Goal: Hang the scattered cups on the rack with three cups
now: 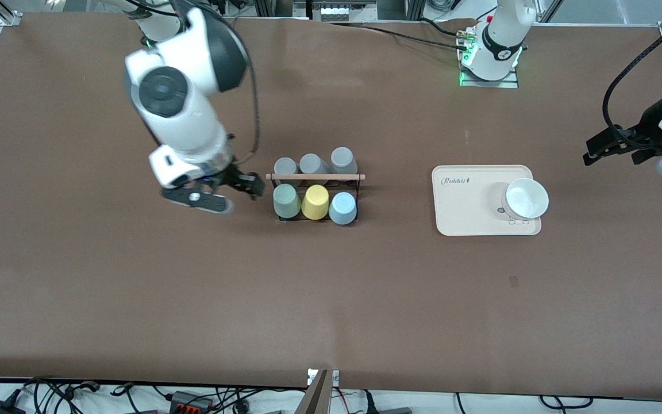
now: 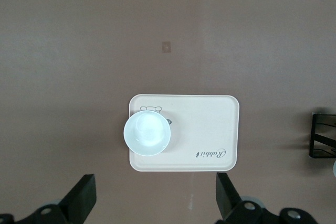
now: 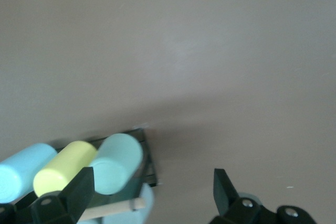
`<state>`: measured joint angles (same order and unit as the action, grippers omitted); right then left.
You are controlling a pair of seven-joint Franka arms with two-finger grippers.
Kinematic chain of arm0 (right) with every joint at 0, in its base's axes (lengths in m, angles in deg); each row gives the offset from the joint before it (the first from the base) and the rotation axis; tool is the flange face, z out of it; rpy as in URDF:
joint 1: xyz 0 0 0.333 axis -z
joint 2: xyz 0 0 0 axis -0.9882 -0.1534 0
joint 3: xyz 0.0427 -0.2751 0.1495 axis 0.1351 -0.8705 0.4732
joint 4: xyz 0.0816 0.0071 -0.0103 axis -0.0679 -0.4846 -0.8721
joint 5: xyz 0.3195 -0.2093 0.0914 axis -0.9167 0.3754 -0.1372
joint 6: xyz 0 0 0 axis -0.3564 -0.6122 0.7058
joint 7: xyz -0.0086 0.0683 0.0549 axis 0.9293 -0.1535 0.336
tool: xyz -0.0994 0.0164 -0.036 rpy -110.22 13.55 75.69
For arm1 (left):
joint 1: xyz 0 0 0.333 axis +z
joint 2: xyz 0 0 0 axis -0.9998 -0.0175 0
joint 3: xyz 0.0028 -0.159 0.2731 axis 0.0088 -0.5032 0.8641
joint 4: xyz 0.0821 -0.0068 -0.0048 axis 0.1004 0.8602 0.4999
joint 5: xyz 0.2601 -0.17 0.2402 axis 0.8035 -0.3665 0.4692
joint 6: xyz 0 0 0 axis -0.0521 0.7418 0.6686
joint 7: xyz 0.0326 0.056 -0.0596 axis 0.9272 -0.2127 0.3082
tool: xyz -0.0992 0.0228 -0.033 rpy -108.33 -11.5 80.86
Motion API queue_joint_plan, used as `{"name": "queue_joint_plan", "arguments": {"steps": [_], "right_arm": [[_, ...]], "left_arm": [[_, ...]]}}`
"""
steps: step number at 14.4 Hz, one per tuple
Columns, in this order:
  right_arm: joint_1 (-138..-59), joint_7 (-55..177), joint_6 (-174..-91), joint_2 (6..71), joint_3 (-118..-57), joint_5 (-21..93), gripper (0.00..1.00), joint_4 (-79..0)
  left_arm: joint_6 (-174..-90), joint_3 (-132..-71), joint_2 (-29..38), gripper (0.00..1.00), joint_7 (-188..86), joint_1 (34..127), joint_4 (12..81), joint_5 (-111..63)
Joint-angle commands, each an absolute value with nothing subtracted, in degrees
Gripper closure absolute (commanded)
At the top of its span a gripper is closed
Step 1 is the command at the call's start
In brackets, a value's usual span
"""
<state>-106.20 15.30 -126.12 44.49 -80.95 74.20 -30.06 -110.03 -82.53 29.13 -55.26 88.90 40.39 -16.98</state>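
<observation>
table (image 1: 135, 299): brown | on it: rack (image 1: 315, 177), cream tray (image 1: 469, 215)

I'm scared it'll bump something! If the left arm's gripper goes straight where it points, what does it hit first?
Probably the cream tray and the white bowl on it; the left gripper, jaws open, hangs above them.

1. Table (image 1: 135, 299): matt brown, smooth, like paper or felt sheet.
2. Rack (image 1: 360, 185): thin black wire, with a pale wooden rod (image 1: 315, 176) across the top.
3. Mint cup (image 1: 286, 201), yellow cup (image 1: 315, 202), blue cup (image 1: 342, 207), grey cups (image 1: 311, 164): matt, smooth, plastic-looking.
4. Tray (image 1: 463, 213): cream, matt, smooth.
5. Bowl (image 1: 526, 198): white, slightly glossy.
6. Arm shells (image 1: 187, 123): glossy white plastic; grippers matt black.
</observation>
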Motion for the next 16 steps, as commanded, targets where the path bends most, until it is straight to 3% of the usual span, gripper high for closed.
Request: {"name": "queue_joint_plan", "arguments": {"steps": [1,5,8,12,16], "right_arm": [[-98.2,24.3,-122.5,49.9,-79.9,73.6,0.0,-31.1],[-84.9,40.7,-117.0,54.5,-79.9,73.5,0.0,-30.9],[-77.1,50.0,-109.6,54.6,-79.8,74.1,0.0,-26.5],[-75.8,49.8,-105.6,54.4,-80.2,74.0,0.0,-22.2],[-76.4,49.8,-102.4,54.5,-80.1,74.5,0.0,-23.5]], "left_arm": [[-109.2,-82.6,29.5,0.0,-55.3,88.7,39.6,-16.3],[-109.2,-82.6,29.4,0.0,-55.3,88.7,39.6,-16.3],[-109.2,-82.6,29.4,0.0,-55.3,88.7,39.6,-16.2],[-107.6,-82.6,29.5,0.0,-54.6,88.9,39.6,-16.3],[-109.5,-82.6,29.9,0.0,-54.7,88.9,40.2,-16.3]]}}
